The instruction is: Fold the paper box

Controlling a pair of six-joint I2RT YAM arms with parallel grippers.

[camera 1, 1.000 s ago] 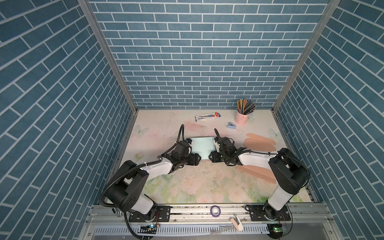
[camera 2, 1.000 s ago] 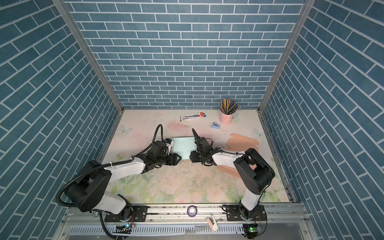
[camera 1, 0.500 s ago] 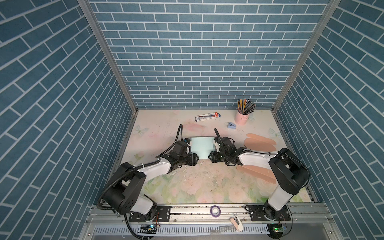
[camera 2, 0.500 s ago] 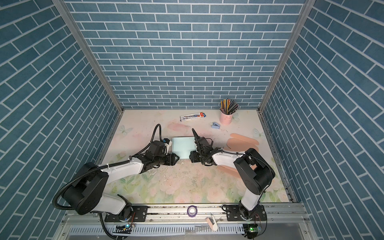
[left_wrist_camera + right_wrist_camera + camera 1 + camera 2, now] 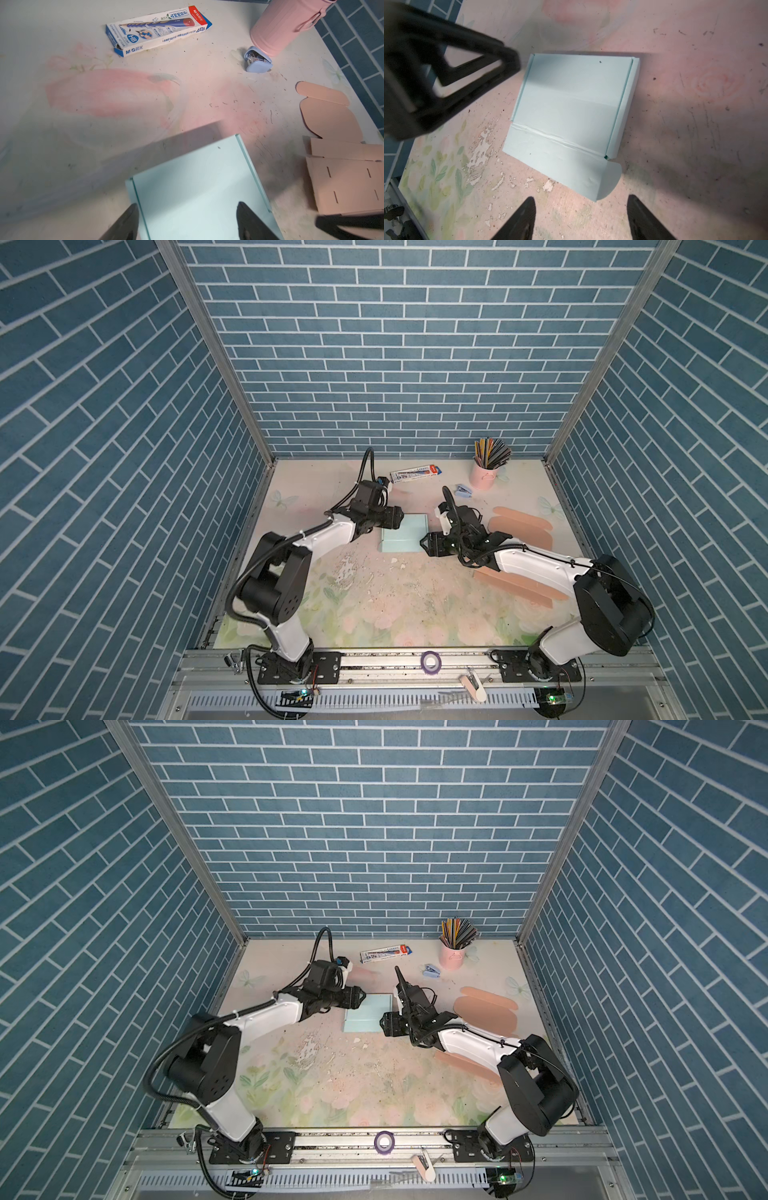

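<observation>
Your left tool [image 5: 187, 207] and right tool [image 5: 581, 198] both sit open and empty, flanking the paper box [image 5: 405, 533]. Shove unevenly and it'll probably skid or crumple that flap [image 5: 566, 166].

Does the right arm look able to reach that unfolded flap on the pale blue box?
Probably yes: the open right gripper faces the flap of the pale blue box, only bare table between.
</observation>
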